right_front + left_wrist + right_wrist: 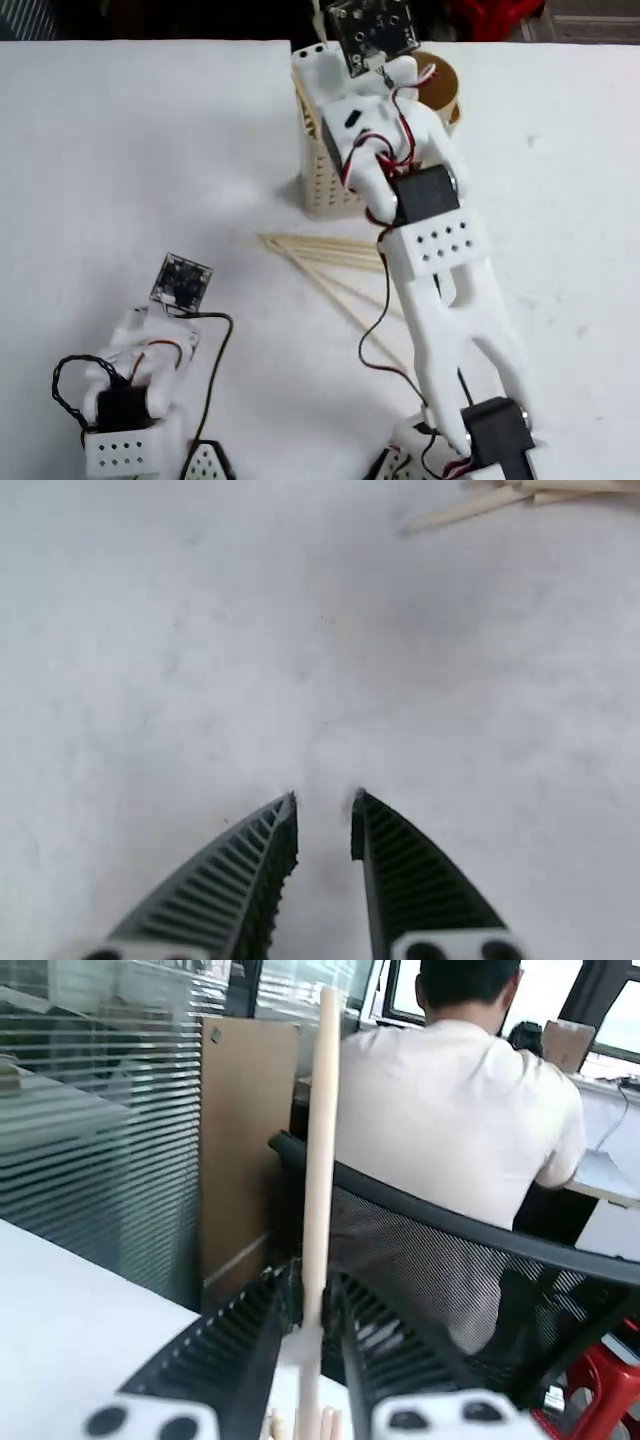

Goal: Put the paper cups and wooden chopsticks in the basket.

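Observation:
My right gripper [312, 1295] is shut on one wooden chopstick [320, 1150], which stands upright between its fingers. In the high view that arm [440, 250] stretches over the white perforated basket [322, 185] at the back middle, where a few chopstick ends lean at its rim. A brown paper cup [442, 88] sits behind the arm, partly hidden. Several loose chopsticks [330, 255] lie fanned on the table in front of the basket. My left gripper [324, 800] hovers low over bare table, slightly open and holding nothing, with chopstick tips [470, 505] far ahead.
The left arm [140, 370] is folded at the near left corner. A black cable [375, 330] hangs from the right arm across the loose chopsticks. White tabletop [120, 150] spreads wide to the left of the basket.

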You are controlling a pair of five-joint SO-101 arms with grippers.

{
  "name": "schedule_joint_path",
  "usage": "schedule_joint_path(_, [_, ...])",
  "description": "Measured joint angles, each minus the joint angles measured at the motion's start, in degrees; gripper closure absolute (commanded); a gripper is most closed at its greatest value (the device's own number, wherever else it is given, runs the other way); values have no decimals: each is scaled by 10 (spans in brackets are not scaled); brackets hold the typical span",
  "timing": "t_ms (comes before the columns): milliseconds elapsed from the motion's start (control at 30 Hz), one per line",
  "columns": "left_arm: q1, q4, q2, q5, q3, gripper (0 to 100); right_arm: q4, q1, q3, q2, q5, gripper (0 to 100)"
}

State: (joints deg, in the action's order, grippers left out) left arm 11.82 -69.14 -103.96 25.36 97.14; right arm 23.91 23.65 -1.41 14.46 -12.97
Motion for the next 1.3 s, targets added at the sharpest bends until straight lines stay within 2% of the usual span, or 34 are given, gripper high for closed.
schedule_joint_path(133, [0, 0, 0, 0, 0, 894, 0, -6, 4, -1, 0, 854])
schedule_joint_path(300, [0, 0, 0, 0, 0, 894, 22, -4, 54, 27, 0, 976])
schedule_joint_path(467, [0, 0, 0, 0, 0, 893, 187, 4, 157, 118, -4, 954])
schedule_joint_path(567, [0, 0, 0, 0, 0, 893, 301, 40, 225, 177, -10, 950])
schedule_joint_path(733, [0, 0, 0, 0, 0, 894, 376, 113, 261, 192, -55, 949])
schedule_joint_path(833, [0, 0, 0, 0, 0, 894, 389, 117, 261, 148, -59, 945])
schedule_joint_path(1033, [0, 0, 0, 0, 0, 894, 389, 119, 262, -30, -77, 835])
schedule_joint_path(1300, [0, 0, 0, 0, 0, 894, 308, 105, 262, -232, -110, 853])
